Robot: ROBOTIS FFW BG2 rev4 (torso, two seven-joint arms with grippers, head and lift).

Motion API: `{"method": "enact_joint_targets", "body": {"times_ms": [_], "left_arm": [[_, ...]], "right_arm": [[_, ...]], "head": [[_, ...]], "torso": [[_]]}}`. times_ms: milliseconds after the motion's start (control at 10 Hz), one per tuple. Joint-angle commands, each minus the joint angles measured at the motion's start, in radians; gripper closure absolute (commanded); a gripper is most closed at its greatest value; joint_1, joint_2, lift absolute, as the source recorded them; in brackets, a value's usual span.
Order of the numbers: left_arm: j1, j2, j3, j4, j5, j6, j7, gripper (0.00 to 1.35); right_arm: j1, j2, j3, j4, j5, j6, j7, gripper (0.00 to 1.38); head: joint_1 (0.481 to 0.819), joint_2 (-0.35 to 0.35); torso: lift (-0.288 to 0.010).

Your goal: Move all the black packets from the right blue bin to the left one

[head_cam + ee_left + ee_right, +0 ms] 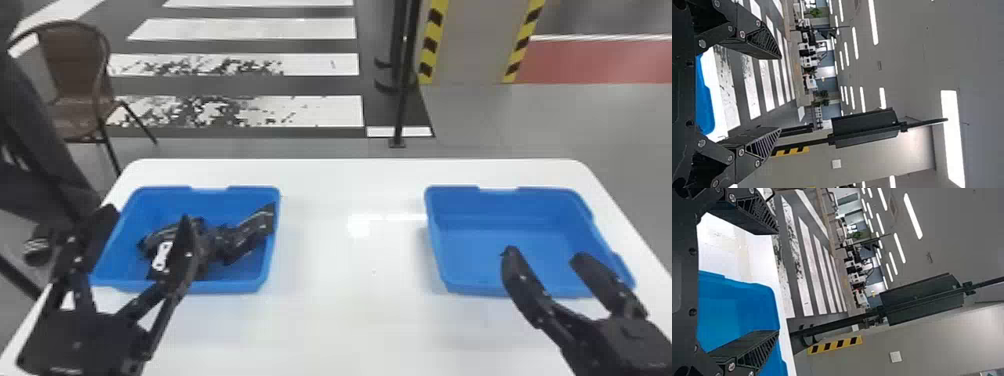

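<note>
Packets (245, 236) partly behind left tool (149, 214).

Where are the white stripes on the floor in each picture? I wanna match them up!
Head view: white stripes lie on the floor past the table.
Left wrist view: they run through and beyond the left pincer.
Right wrist view: they lie mostly beyond the right pincer.
Shared landmark: yellow-and-black tape.

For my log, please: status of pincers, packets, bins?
Left pincer open, empty. Right pincer same. Black packets in left bin, partly hidden by left pincer. Right bin looks empty.
</note>
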Motion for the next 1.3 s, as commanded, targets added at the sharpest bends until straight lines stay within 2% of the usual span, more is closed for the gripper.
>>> {"method": "enact_joint_targets", "body": {"times_ms": [0, 200, 300, 400, 600, 1200], "left_arm": [[0.035, -0.008, 0.022, -0.045, -0.007, 0.048, 0.005, 0.43], [0.05, -0.014, 0.024, -0.06, 0.049, 0.11, 0.008, 0.43], [0.06, -0.017, 0.028, -0.062, 0.091, 0.174, 0.019, 0.43], [0.067, -0.019, 0.03, -0.062, 0.119, 0.174, 0.033, 0.43], [0.062, -0.02, 0.024, -0.062, 0.109, 0.147, 0.036, 0.43], [0.055, -0.013, 0.012, -0.06, 0.105, 0.129, 0.038, 0.43]], "right_arm": [[0.025, 0.002, -0.001, -0.042, 0.048, 0.051, -0.003, 0.13], [0.028, 0.003, -0.001, -0.059, 0.062, 0.06, -0.007, 0.13], [0.033, 0.006, -0.001, -0.074, 0.068, 0.085, -0.023, 0.13], [0.033, 0.008, -0.001, -0.071, 0.06, 0.09, -0.025, 0.13], [0.03, 0.008, -0.001, -0.069, 0.06, 0.09, -0.023, 0.13], [0.025, 0.009, 0.001, -0.054, 0.042, 0.09, -0.023, 0.13]], "head": [[0.695, 0.031], [0.695, 0.057], [0.695, 0.061], [0.695, 0.069], [0.695, 0.086], [0.695, 0.076]], "torso": [[-0.14], [-0.14], [-0.14], [-0.14], [-0.14], [-0.14]]}}
